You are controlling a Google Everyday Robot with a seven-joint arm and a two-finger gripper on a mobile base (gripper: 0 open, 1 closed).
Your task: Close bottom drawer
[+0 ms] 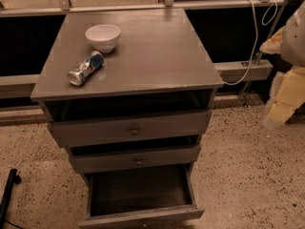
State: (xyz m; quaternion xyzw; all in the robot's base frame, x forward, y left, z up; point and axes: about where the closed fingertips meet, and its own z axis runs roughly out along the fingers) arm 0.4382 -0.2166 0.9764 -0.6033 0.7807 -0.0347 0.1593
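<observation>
While bottom drawer [140, 194] sits pulled well out under the desk's [157, 56] two upper drawers [133, 132], gripper [285, 87] hangs at far right edge, apart from it; grasp state: open, holding nothing.

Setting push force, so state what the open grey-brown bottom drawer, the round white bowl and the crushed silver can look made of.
Grey-brown bottom drawer: apparently wood, matte stain, faint grain. Round white bowl: likely glazed ceramic, smooth sheen; plastic possible. Crushed silver can: thin metal, dented, reflective. The gripper is the pale shape at the right edge, away from the cabinet.
</observation>
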